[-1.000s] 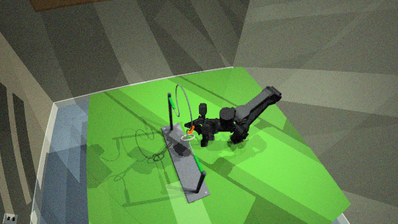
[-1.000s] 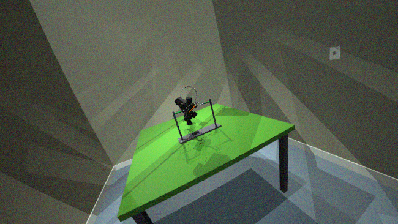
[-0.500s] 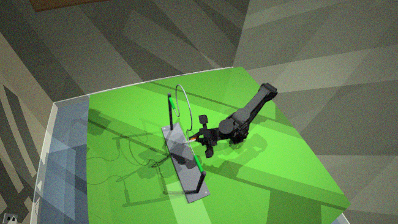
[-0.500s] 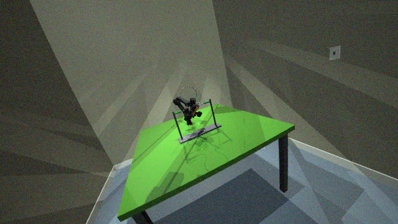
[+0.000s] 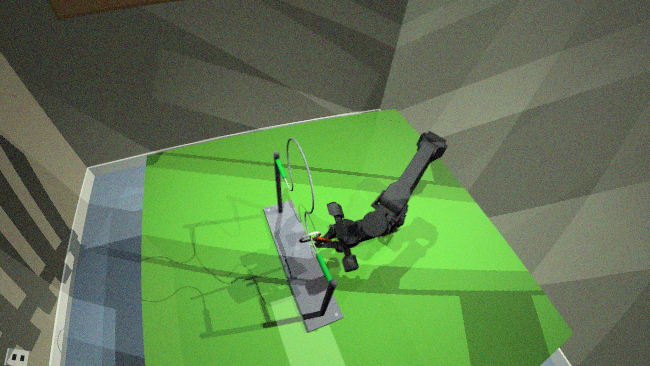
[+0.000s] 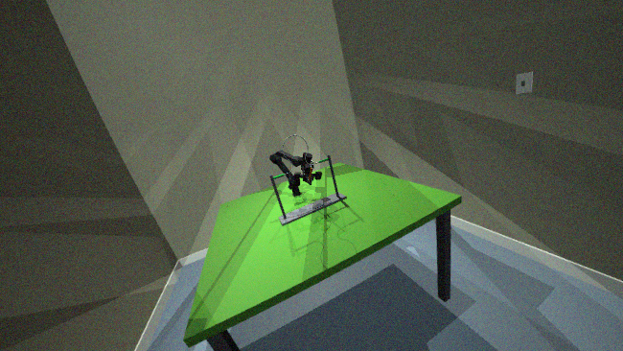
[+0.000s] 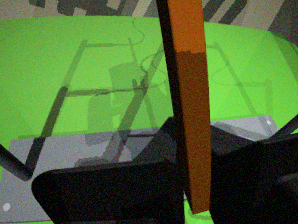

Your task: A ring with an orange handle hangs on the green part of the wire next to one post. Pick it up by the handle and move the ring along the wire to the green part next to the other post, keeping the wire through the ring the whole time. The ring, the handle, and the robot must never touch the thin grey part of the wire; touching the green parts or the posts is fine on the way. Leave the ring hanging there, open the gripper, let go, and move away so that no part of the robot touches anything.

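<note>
The ring (image 5: 303,240) is around the thin grey wire (image 5: 312,185), between its loop and the green part (image 5: 324,267) (image 6: 324,160) beside the near post (image 5: 327,299) (image 6: 334,177). Whether ring and wire touch cannot be told. The orange handle (image 5: 324,239) (image 6: 311,174) (image 7: 191,90) points from the ring toward the arm. My gripper (image 5: 328,240) (image 7: 177,122) is shut on the handle, just to the arm's side of the wire. The other green part (image 5: 281,169) (image 6: 278,176) is beside the far post (image 5: 278,187) (image 6: 278,198). The wrist view does not show the ring.
Both posts stand on a grey base plate (image 5: 301,260) (image 6: 307,210) (image 7: 30,200) on the green table (image 5: 400,325) (image 6: 268,269). The wire's tall loop rises between the ring and the far post. The arm reaches in from the right in the top view.
</note>
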Available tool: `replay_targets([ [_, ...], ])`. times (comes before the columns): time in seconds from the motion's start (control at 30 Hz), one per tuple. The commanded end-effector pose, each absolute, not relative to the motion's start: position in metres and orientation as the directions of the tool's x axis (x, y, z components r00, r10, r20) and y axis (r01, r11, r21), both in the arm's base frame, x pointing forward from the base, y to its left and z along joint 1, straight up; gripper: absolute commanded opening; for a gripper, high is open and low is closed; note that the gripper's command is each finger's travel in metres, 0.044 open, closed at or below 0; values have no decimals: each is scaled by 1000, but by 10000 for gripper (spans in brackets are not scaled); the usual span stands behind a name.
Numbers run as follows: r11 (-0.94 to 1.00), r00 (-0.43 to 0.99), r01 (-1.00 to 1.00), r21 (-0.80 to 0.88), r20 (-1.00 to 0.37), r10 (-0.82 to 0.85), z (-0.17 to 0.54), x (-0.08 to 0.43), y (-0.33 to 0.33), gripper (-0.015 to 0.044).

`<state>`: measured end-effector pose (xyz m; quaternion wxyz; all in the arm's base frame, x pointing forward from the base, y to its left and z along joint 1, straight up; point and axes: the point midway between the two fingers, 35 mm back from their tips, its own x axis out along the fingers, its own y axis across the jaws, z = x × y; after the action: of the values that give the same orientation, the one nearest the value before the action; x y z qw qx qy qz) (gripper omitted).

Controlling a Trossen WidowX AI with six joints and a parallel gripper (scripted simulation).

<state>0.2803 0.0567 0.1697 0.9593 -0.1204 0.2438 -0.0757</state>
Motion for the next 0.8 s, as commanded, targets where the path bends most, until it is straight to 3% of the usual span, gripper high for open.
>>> replay_targets([
  [0.0, 974, 871, 87, -207, -459, -176, 170, 281, 67, -150],
  [0.77, 995, 870, 84, -53, -484, -99, 169, 280, 108, -150],
])
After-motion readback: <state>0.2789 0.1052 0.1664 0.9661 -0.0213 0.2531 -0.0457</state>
